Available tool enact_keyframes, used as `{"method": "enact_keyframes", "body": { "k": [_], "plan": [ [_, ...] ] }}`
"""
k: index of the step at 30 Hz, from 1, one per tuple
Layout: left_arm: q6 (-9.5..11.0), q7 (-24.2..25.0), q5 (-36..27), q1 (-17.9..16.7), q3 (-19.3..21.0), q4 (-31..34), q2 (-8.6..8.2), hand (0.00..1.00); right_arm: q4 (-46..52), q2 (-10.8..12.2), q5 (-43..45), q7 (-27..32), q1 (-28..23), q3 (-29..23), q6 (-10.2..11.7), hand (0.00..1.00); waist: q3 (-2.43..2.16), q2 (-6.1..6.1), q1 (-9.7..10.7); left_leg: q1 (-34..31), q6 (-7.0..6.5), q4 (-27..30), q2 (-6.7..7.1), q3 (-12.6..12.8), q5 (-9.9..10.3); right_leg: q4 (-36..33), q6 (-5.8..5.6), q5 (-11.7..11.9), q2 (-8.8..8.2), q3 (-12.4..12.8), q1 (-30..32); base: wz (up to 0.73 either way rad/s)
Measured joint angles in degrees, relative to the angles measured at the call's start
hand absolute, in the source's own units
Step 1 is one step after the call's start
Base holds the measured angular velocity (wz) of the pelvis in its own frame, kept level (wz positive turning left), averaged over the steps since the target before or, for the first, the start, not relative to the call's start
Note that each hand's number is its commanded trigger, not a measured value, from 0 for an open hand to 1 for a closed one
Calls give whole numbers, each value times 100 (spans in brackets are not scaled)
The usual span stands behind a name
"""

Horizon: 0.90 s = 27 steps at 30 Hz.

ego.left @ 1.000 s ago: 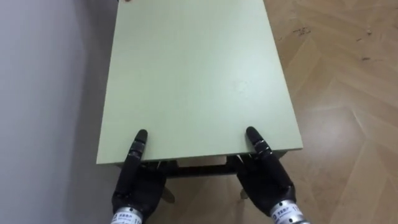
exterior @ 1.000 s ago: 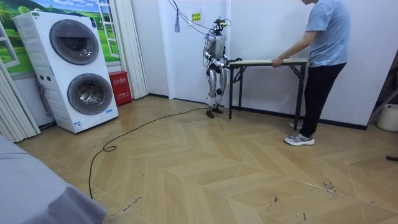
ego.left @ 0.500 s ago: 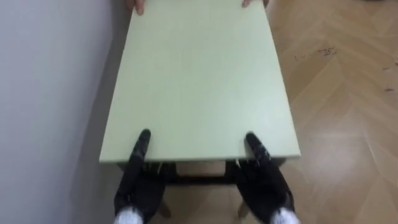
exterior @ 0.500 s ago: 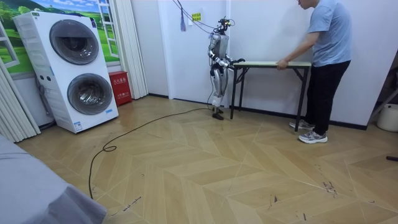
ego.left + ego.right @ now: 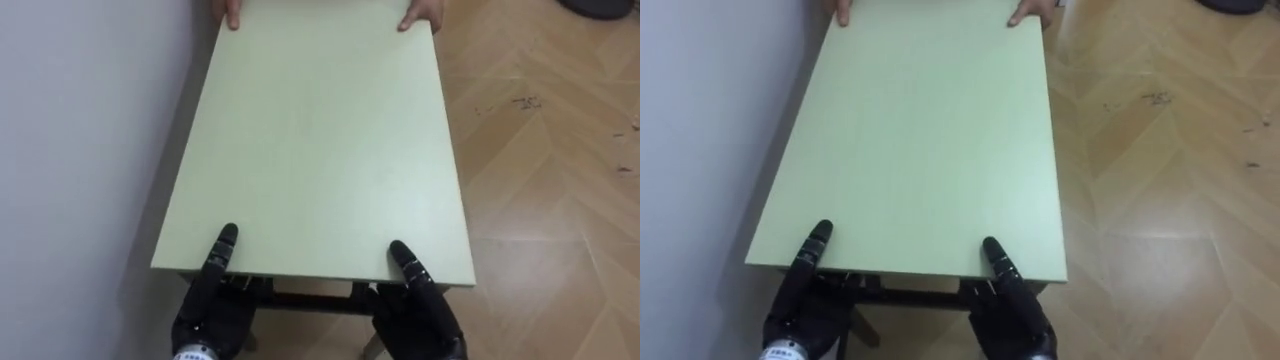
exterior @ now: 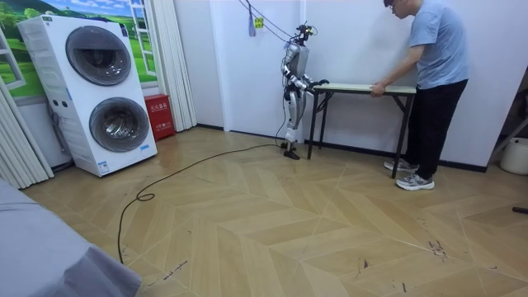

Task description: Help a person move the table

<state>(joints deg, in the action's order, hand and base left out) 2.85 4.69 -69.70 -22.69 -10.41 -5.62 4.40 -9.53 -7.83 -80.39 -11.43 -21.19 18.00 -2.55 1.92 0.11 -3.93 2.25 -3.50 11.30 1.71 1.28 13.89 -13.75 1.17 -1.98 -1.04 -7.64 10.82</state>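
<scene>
Table [image 5: 315, 140] along wall [image 5: 80, 150], person [image 6: 433, 74] at far end.

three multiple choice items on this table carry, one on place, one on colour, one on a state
1. Where does the table stand? A mid-room B along the white wall C under a window
2. What colour is its top? A brown B white C pale green
3. The person is A standing, hands on the far edge B sitting C kneeling
B: the wall runs along the table's side. C: the top is pale green. A: the person stands bent over opposite the robot's left hand and right hand at the near edge.
</scene>
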Motion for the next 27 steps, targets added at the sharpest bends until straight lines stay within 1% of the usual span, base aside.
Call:
{"method": "enact_keyframes", "body": {
  "k": [2,3,5,8,9,10,11,13,14,15,16,17,18,19,20,21,22,23,24,25,26,27],
  "plan": [
    [-36,-2,65,-58,7,-1,-33,100,-61,-34,-4,-7,-4,3,0,100,-2,-27,68,44,1,2,1,-21,0,17,-46,-34,-32,-61,-99,30],
    [-52,-3,95,-60,4,-1,-55,100,-63,-68,-18,-7,-7,-4,0,100,3,-49,130,46,1,2,1,-24,0,27,-76,-60,-62,-131,-141,33],
    [-61,-3,127,-62,2,-1,-80,100,-64,-81,-34,-12,-13,-20,0,100,5,-57,198,43,3,1,-8,-24,-1,56,-76,-66,-78,-227,-188,31],
    [-83,-2,198,-78,21,-14,-88,100,-190,-65,-39,-122,-21,-21,-1,100,3,-59,208,80,3,-5,-8,5,-1,212,-76,-66,-79,-247,-311,8],
    [-100,-2,265,-95,21,-50,-83,81,-336,-46,-39,-215,-19,-21,-1,91,3,-59,206,125,4,-7,-12,16,-2,279,-77,-67,-80,-249,-396,7],
    [-106,0,305,-111,20,-54,-83,8,-389,-39,-45,-258,-26,-22,-1,15,2,-57,205,147,4,-7,-13,23,-1,317,-80,-69,-73,-248,-441,6],
    [-116,4,342,-126,20,-54,-81,0,-426,-42,-52,-289,-48,-28,-3,0,2,-54,205,173,5,-5,-16,38,-1,329,-88,-73,-65,-243,-472,0],
    [-141,19,396,-161,20,-55,-82,0,-510,-39,-54,-364,-54,-43,-3,0,-2,-46,204,202,9,1,-18,77,-1,332,-89,-74,-62,-212,-502,-3],
    [-169,45,409,-199,17,-55,-84,0,-544,-42,-54,-372,-59,-51,-3,0,-1,-38,210,215,84,39,-18,195,11,376,-89,-74,-90,-179,-555,0],
    [-218,54,419,-234,10,-57,-85,0,-557,-54,-36,-372,-90,-67,-3,0,-2,-41,214,191,291,174,-17,362,43,465,-101,-66,-138,-155,-652,4],
    [-279,70,464,-234,6,-84,-91,0,-583,-75,83,-386,-108,-80,7,0,2,-85,214,2,543,630,8,524,73,524,-130,-47,-248,-5,-717,14],
    [-289,82,620,-207,-19,-123,-81,0,-580,-65,270,-461,-107,-85,23,0,22,-138,213,-176,560,852,-3,616,233,522,-149,-34,-338,168,-732,51],
    [-302,160,951,-115,-178,-117,18,0,-570,-101,427,-600,-105,-127,41,0,-2,-139,289,-483,505,482,-264,707,149,469,-238,-64,-369,429,-697,67],
    [-309,219,1097,-39,-240,-118,74,0,-578,-118,456,-674,-77,-158,58,0,-23,-160,278,-592,301,446,-359,813,94,360,-369,-159,-402,504,-619,71],
    [-319,252,1255,7,-381,-110,165,0,-565,-196,559,-704,5,-192,48,0,-108,-223,181,-598,111,403,-322,984,0,244,-508,-253,-414,570,-500,26],
    [-323,303,1309,9,-484,-110,343,0,-574,-171,675,-689,45,-174,1,0,-118,-237,44,-538,102,406,-314,1050,-5,248,-522,-265,-385,563,-537,0],
    [-323,323,1311,6,-510,-110,396,0,-576,-170,695,-689,12,-173,-3,0,-115,-232,-5,-493,101,407,-307,1063,-5,289,-524,-267,-385,535,-596,-12],
    [-325,333,1427,-17,-510,-110,422,0,-572,-182,836,-724,-44,-174,2,0,-132,-209,-36,-427,99,395,-291,1062,-3,318,-524,-267,-390,427,-707,-11],
    [-324,335,1533,-21,-484,-111,419,0,-538,-201,946,-774,-43,-172,3,0,-95,-119,-42,-352,96,341,-282,1058,-4,321,-525,-268,-389,357,-761,-9],
    [-325,334,1553,-26,-477,-112,418,0,-539,-201,958,-785,-35,-172,3,0,-106,-73,-42,-317,92,281,-277,1047,-5,322,-526,-270,-387,313,-770,-10],
    [-325,336,1666,-27,-437,-137,406,0,-540,-202,960,-795,-27,-171,3,0,-127,-7,-34,-249,43,152,-262,1025,-34,315,-522,-273,-383,223,-777,-6],
    [-315,349,1775,-27,-430,-167,382,0,-540,-208,999,-802,-24,-173,3,0,-135,25,-5,-228,33,74,-250,1010,-56,301,-500,-298,-385,169,-790,0]
  ]
}}
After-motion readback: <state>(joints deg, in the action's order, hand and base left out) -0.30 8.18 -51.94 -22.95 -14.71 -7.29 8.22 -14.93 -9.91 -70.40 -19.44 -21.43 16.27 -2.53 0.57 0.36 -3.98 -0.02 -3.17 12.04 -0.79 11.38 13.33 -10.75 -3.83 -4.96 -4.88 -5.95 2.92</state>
